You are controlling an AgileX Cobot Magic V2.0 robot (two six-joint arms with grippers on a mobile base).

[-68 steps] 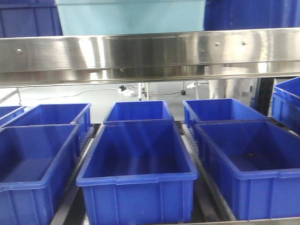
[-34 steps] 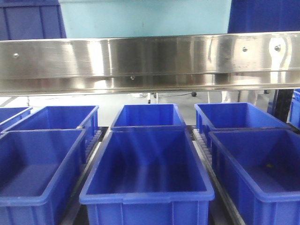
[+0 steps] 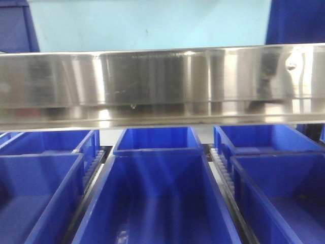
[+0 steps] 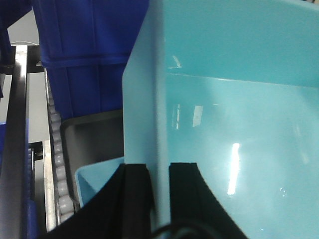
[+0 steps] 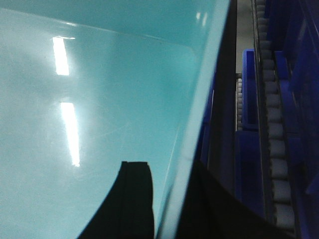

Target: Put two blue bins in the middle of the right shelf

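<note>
Pale turquoise plastic bin [image 4: 239, 99] is held between both claws, resting on the shelf by a grey roller track [image 5: 271, 139]; the left gripper [image 4: 159, 172] pinches one wall between black fingers [image 4: 133, 199]; the right gripper [image 5: 169, 184] pinches another wall the same way; dark blue plastic bins [image 3: 157, 203] sit in rows under a brushed steel shelf beam [image 3: 162, 84].
</note>
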